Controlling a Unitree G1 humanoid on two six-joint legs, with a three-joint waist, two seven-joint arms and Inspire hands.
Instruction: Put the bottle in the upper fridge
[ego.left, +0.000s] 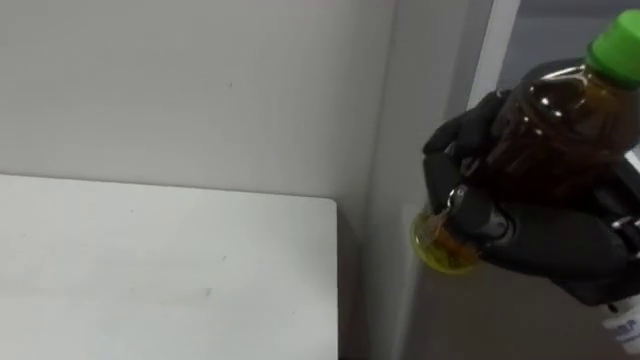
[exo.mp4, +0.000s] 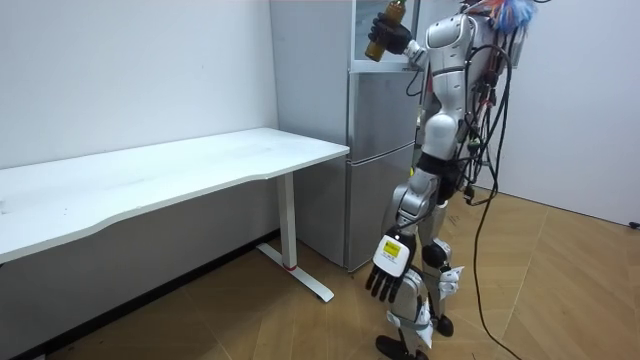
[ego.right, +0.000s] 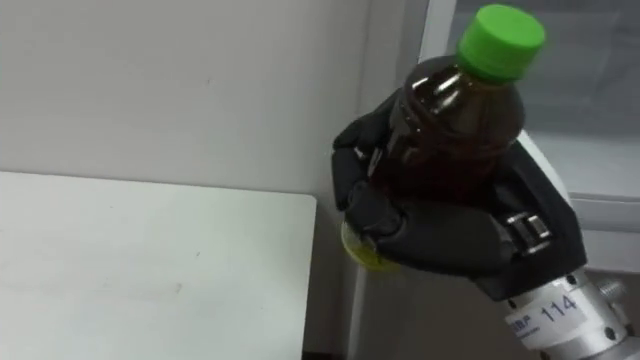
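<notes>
Right hand (ego.right: 440, 240) is wrapped round the middle of the bottle (ego.right: 455, 140), up by the top of the fridge (exo.mp4: 380, 130) on the right; looks full, so probably hefty and slick, mid-body grip seems smart, left hand (exo.mp4: 388, 275) hangs loose.

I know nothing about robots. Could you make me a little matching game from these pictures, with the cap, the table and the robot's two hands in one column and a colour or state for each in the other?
Column one:
1. cap
2. table
3. right hand
4. left hand

Column two:
A. white
B. hangs low beside the leg, fingers relaxed
C. green
D. curled round the bottle, raised by the fridge

Pairs: 1-C, 2-A, 3-D, 4-B.
</notes>
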